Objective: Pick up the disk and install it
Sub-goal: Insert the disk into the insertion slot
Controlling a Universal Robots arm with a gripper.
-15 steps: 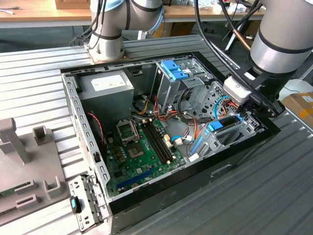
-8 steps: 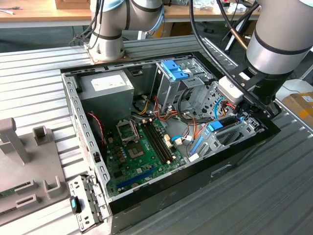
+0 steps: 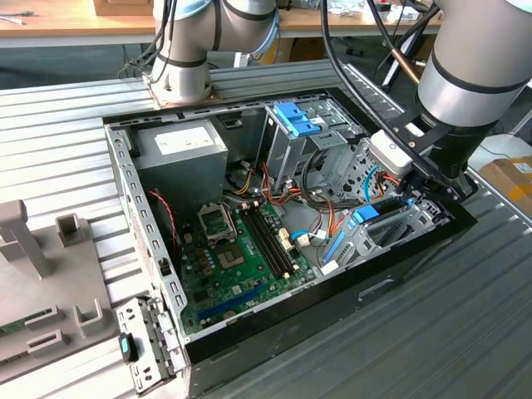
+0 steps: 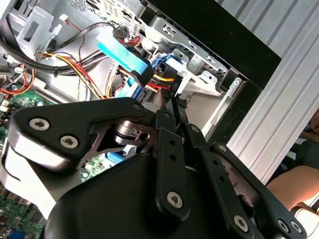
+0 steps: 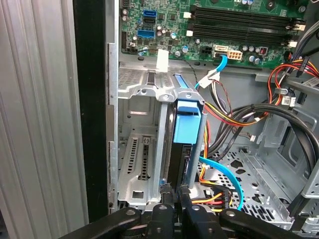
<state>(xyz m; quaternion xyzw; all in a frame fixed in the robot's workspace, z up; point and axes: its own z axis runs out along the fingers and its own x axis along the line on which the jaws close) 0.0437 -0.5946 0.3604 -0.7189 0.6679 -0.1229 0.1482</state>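
While the arm (image 3: pixel 474 75) leans in from about 2 o'clock in the exterior view, the gripper (image 5: pixel 175 191) sits low inside the open PC case (image 3: pixel 274 337), at roughly 3 o'clock of the case as that view shows it.

So, the disk (image 5: pixel 179 159): it's standing on edge in a slot of the bare metal drive cage (image 5: pixel 139 149), with the dark body tucked in and 1 bright blue rail running along its side. In the exterior view you can spot it at (image 3: pixel 376 212), right under the wrist.

Both wrist views show the 2 black fingers (image 4: pixel 168 117) pulled nearly together, with just a sliver of a gap. The tips are right at the disk's near end. Honestly I can't tell if they nip its edge or only rest against it.

A bundle of red, yellow and black wires (image 5: pixel 219 199) and a thin blue cable (image 5: pixel 224 174) run just beside the disk.

Elsewhere in the case, going by the exterior view:
- The green motherboard (image 3: pixel 241 249) is around 7 o'clock.
- The grey power supply box (image 3: pixel 187 145) is near 11.
- The light-blue latch plate (image 3: pixel 295 116) is at about 12.

The whole case sits on a ridged grey table (image 3: pixel 465 332), and some grey fixtures (image 3: pixel 33 274) are off at 9 o'clock.
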